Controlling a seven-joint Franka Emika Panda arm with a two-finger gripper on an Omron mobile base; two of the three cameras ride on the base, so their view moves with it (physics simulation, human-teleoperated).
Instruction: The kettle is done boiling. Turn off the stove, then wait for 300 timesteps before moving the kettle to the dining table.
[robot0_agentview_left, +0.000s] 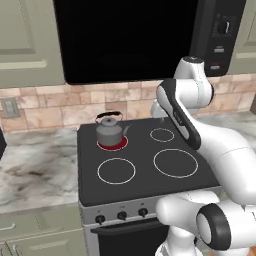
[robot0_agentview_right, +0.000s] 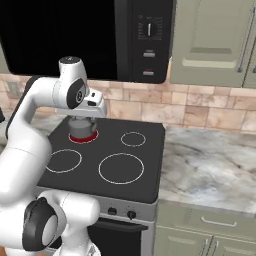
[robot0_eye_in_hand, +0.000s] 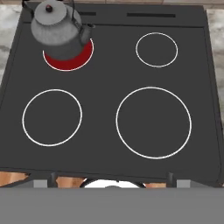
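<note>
The kettle (robot0_agentview_left: 109, 131) is sitting on the glowing red burner (robot0_eye_in_hand: 68, 59) at the stove's (robot0_agentview_left: 145, 170) back left corner; the knobs (robot0_agentview_left: 121, 215) are lying along its front edge. The gripper's fingers are standing spread, gripping nothing.

Black glass stove (robot0_agentview_left: 145, 175) set between marble counters (robot0_agentview_right: 210, 165).
Carrying one grey kettle (robot0_agentview_left: 110, 131) on the glowing red burner (robot0_eye_in_hand: 68, 59) at the rear left corner, spout seemingly toward the right edge; three other white-ringed burners bare.
</note>
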